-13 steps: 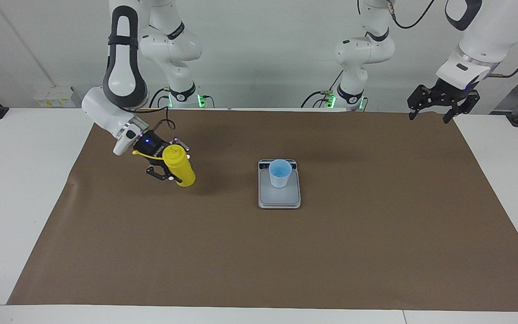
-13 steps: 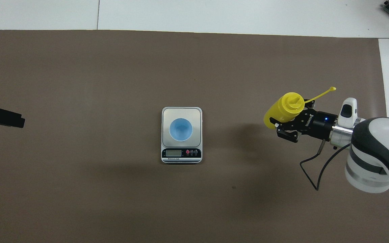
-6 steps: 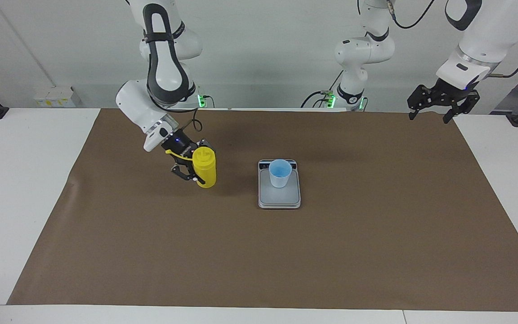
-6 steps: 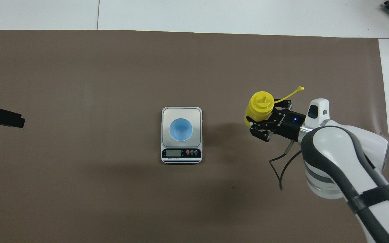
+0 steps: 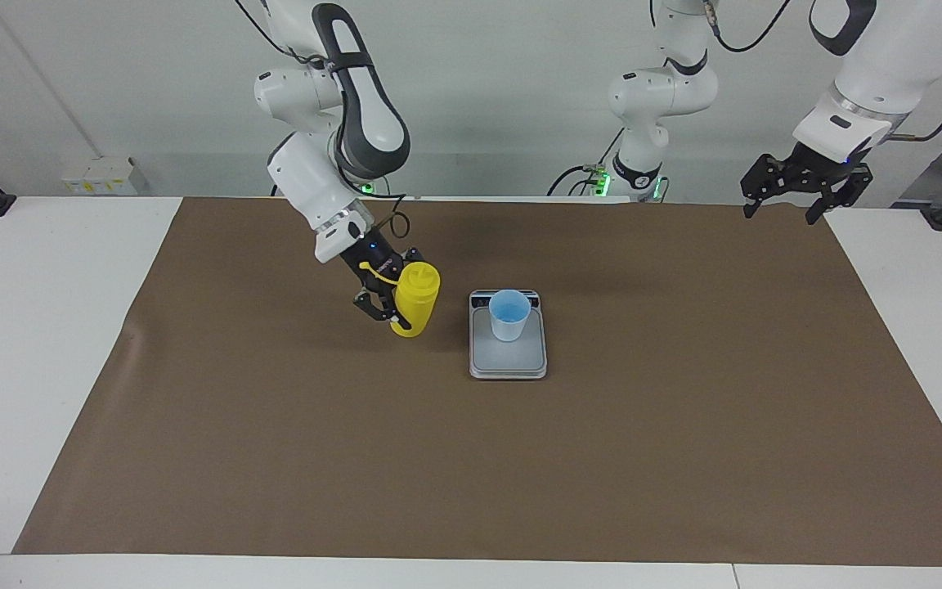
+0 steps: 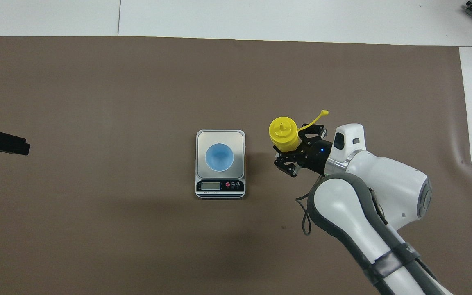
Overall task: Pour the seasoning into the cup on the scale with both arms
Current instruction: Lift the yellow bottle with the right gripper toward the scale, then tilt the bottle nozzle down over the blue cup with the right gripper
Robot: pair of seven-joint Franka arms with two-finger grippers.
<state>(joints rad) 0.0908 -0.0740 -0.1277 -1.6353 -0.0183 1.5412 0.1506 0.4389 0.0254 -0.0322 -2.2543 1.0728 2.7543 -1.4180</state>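
Since the pour needs the nozzle up til it's over the cup (image 5: 509,314), right end effector (image 5: 393,301) is clamped on the seasoning (image 5: 415,298) upright, center-left of frame beside the scale (image 5: 508,353). Left end effector (image 5: 798,186) waits upper right w/ fingers apart.

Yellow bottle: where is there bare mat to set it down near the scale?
Bare brown mat borders the scale toward the left arm's end and farther from the robots. It is crowded between the scale and the right tool, which holds the yellow bottle. The left tool waits.
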